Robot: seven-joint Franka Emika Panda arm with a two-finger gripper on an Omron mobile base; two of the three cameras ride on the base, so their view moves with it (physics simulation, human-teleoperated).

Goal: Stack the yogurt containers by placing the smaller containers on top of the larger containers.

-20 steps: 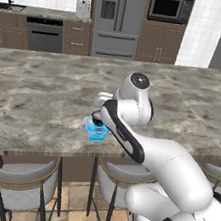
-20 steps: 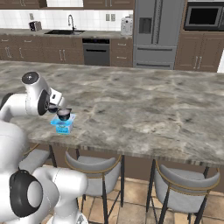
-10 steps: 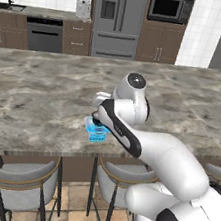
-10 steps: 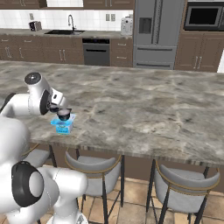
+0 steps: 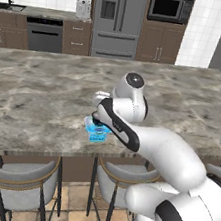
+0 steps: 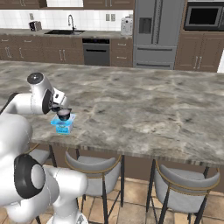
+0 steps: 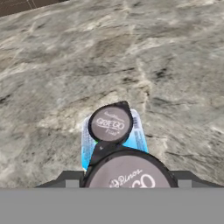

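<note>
One marbled island counter [image 5: 44, 97], three stools [image 6: 94, 170]

tub [image 6: 62, 126]: translucent light blue | cups [image 7: 110, 124]: dark, greyish lettered lids | counter [image 6: 140, 105]: grey-brown marble, apparently

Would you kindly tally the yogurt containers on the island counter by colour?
Dark round cups with pale tops: 2, the small cup and the bigger cup
Light-blue squarish tub: 1
Total: 3

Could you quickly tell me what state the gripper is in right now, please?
Gripper: shut on the bigger dark cup, held above the light-blue tub.
</note>
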